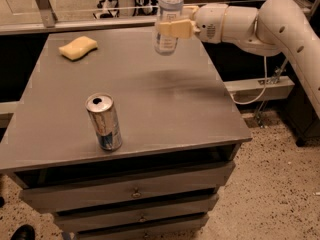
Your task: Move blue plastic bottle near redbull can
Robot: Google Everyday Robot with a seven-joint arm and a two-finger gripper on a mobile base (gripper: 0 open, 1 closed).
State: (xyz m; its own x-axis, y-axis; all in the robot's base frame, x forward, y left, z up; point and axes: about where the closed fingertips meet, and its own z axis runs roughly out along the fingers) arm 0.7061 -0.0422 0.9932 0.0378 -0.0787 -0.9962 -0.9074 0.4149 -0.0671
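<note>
The blue plastic bottle [167,16] is clear, with a white-and-blue label, and it hangs upright in the air above the far right part of the grey table [150,94]. Its cap is cut off by the top edge of the view. My gripper [172,27] reaches in from the right on a white arm, and its cream fingers [176,29] are shut on the bottle's middle. The redbull can [104,121], silver and blue with an open pull-tab top, stands upright near the table's front left, well apart from the bottle.
A yellow sponge [77,47] lies at the table's far left. The table has drawers below its front edge [130,191]. A white rail [255,90] and a cable run on the right over speckled floor. A dark shoe tip [22,232] shows bottom left.
</note>
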